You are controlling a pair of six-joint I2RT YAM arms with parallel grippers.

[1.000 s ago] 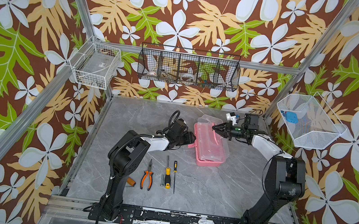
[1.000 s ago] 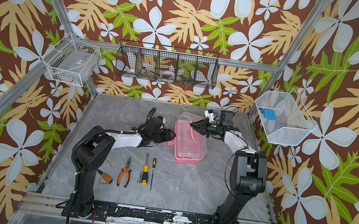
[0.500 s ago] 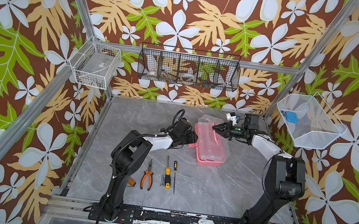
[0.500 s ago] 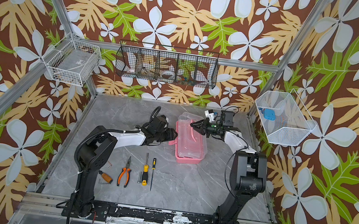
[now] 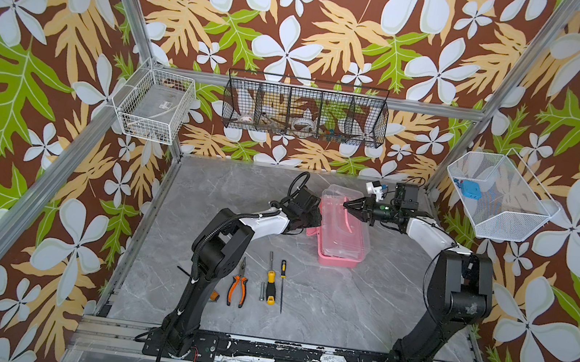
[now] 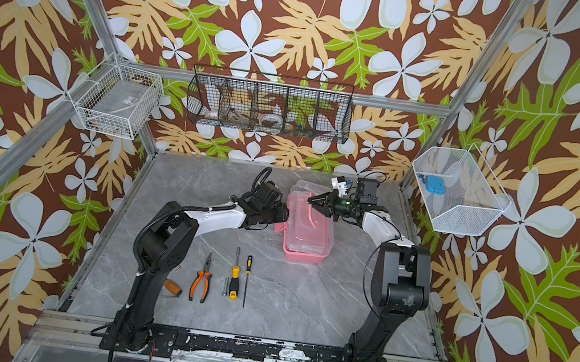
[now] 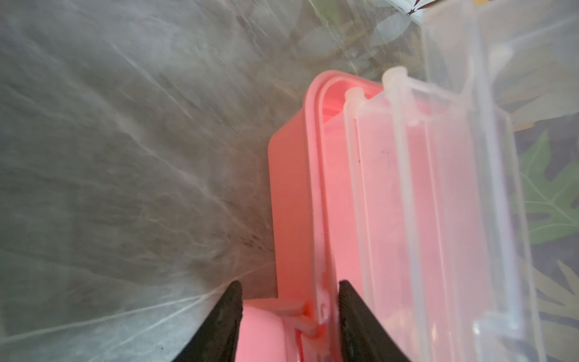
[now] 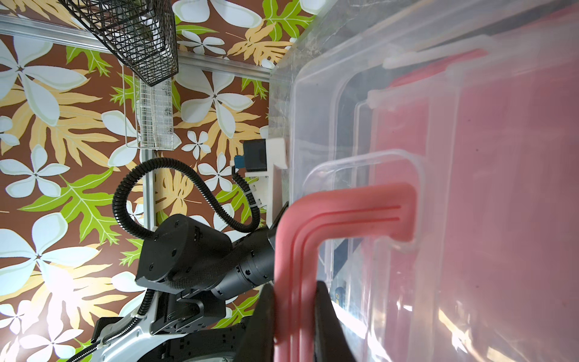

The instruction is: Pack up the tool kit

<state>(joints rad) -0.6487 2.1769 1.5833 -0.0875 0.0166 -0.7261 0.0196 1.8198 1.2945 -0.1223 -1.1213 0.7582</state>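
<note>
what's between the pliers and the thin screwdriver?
In both top views: a small metal bit and the fat yellow-black screwdriver, lying between pliers and thin screwdriver.

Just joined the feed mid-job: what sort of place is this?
Probably a staged robot test cell, not a real workshop: an aluminium frame boxes it in, floral wallpaper covers the walls, and the marble-look tabletop is small.

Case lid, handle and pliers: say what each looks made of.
Lid: clear glossy plastic, apparently; the pink base shows through, with glare. Handle: opaque pink plastic, fairly matte, with moulded ridges. Pliers: grey metal jaws, orange-black grips, probably rubber or plastic coating.
</note>
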